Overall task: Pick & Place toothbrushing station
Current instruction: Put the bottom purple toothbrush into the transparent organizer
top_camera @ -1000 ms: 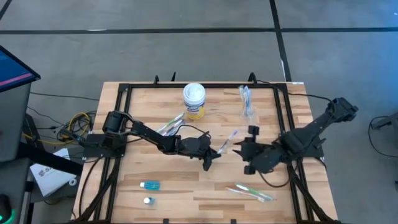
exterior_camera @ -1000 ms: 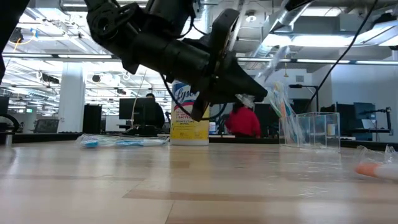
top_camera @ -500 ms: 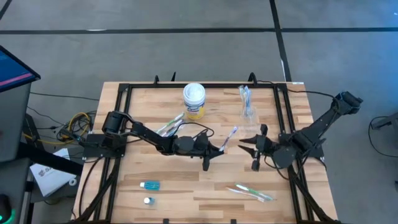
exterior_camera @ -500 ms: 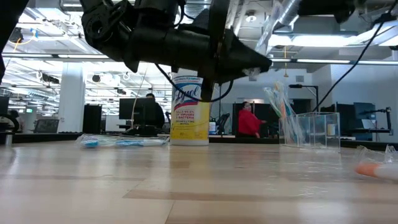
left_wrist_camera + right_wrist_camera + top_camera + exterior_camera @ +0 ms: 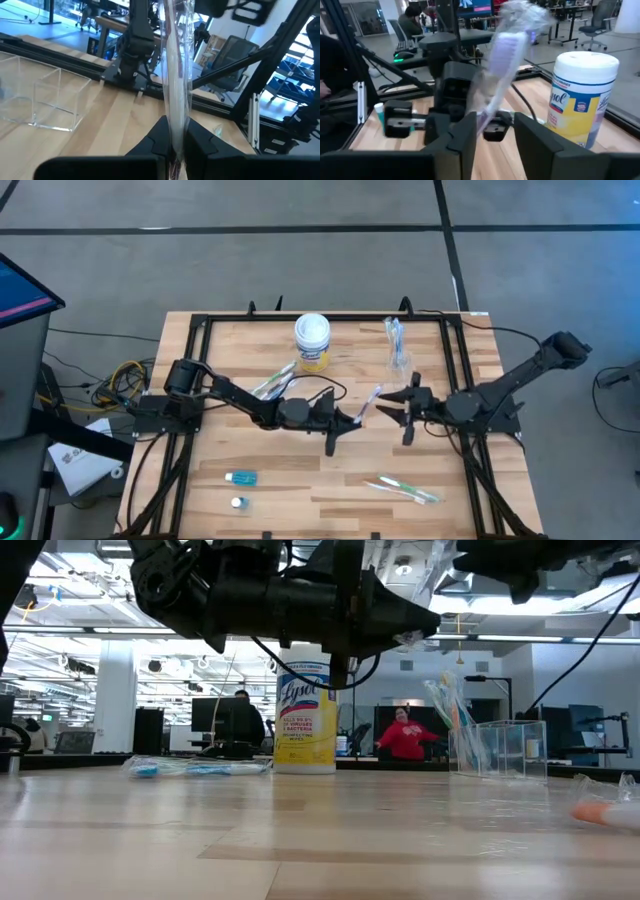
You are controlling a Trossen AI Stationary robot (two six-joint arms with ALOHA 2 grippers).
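Observation:
My left gripper (image 5: 352,420) is at the table's middle, shut on a toothbrush in a clear wrapper (image 5: 370,402). The toothbrush sticks out past the fingers toward the far right. My right gripper (image 5: 400,412) faces it from the right, level and open. In the right wrist view the wrapped brush (image 5: 502,60) shows between my right fingers (image 5: 465,135), and I see no touch. A clear cup (image 5: 398,350) holding toothbrushes stands at the far right. A small blue tube (image 5: 241,477) lies near the front left. My left gripper pinches the wrapped toothbrush by its lower end (image 5: 173,131) between its two fingers. The fingers come level from the table's left. The brush runs on past the fingertips, at an angle to their line, and is lifted clear of the table.
A white-lidded canister with a yellow label (image 5: 312,340) stands at the far middle. Wrapped toothbrushes lie behind my left arm (image 5: 272,383) and near the front right (image 5: 405,490). A small cap (image 5: 237,502) lies by the tube. A black frame (image 5: 200,320) rims the table.
My right gripper has tipped to level, now pointing at the toothbrush from the table's right. My left gripper has tipped up from a downward slant to level and rolled a little, carrying the toothbrush with it.

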